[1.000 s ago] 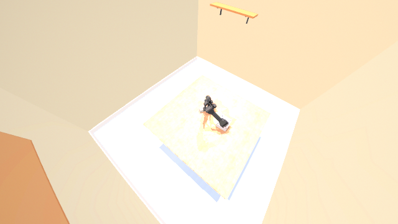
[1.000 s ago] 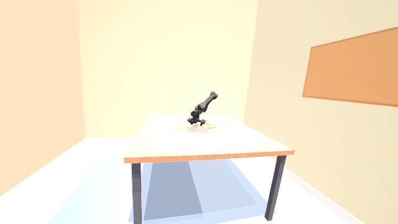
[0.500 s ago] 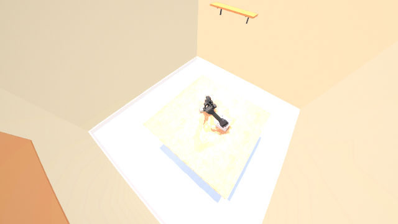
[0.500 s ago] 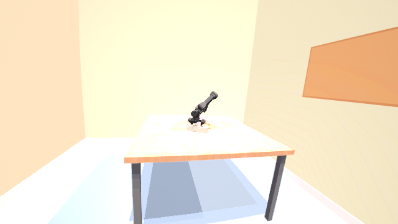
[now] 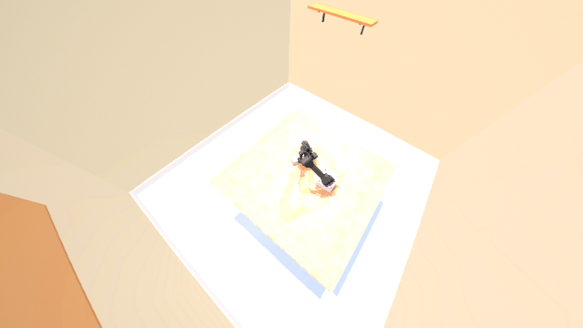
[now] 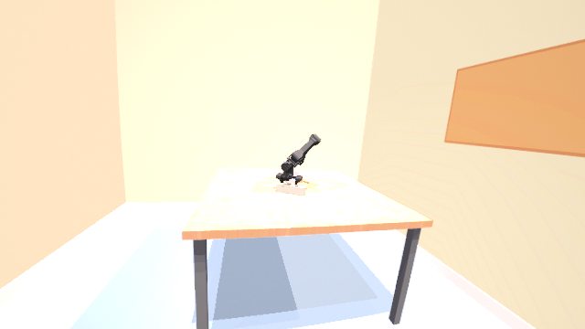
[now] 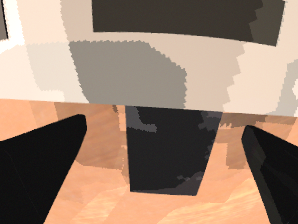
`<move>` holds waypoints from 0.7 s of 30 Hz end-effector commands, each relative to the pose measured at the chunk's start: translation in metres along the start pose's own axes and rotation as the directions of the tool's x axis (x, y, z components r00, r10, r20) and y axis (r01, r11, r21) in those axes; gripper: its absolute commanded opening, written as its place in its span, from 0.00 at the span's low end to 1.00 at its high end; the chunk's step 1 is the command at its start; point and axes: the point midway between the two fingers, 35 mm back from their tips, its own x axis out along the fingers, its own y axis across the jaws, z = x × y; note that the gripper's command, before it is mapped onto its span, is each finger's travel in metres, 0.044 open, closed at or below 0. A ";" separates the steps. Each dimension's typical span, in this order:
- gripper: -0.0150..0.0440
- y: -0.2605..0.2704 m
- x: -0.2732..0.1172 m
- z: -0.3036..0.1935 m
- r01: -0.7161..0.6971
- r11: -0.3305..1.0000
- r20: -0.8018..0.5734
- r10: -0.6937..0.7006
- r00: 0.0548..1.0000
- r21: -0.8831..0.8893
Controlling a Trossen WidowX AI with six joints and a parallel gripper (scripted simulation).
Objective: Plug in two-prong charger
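My gripper is wide open in the wrist view, with a black finger on each side. A dark block, which looks like the charger, stands between the fingers with a gap on both sides. Its upper end meets the lower edge of the white power strip. The strip spans the top of the wrist view and shows a dark panel above the block and part of another at the far left. The prongs are hidden, so I cannot tell how deep they sit.
The black arm partly covers the strip in the top view. The wooden table carries the arm and strip. A small pale piece lies beside the arm. An orange shelf is high on the wall.
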 end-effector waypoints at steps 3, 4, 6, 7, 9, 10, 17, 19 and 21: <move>1.00 0.000 0.000 -0.002 0.002 1.000 0.004 -0.002 1.000 0.003; 1.00 0.000 0.000 -0.002 0.002 1.000 0.005 -0.002 1.000 0.002; 1.00 0.000 0.000 -0.003 0.002 1.000 0.006 -0.002 1.000 0.002; 1.00 0.000 0.000 -0.003 0.002 1.000 0.006 -0.002 1.000 0.001; 1.00 0.000 0.000 -0.003 0.002 1.000 0.007 -0.002 1.000 0.001; 1.00 0.000 0.000 -0.004 0.002 1.000 0.007 -0.002 1.000 0.001; 1.00 0.000 0.001 -0.010 0.002 1.000 0.007 -0.002 1.000 0.001; 1.00 0.000 0.001 -0.012 0.002 1.000 0.007 -0.002 1.000 0.001; 1.00 0.000 0.001 -0.014 0.002 1.000 0.007 -0.002 1.000 0.001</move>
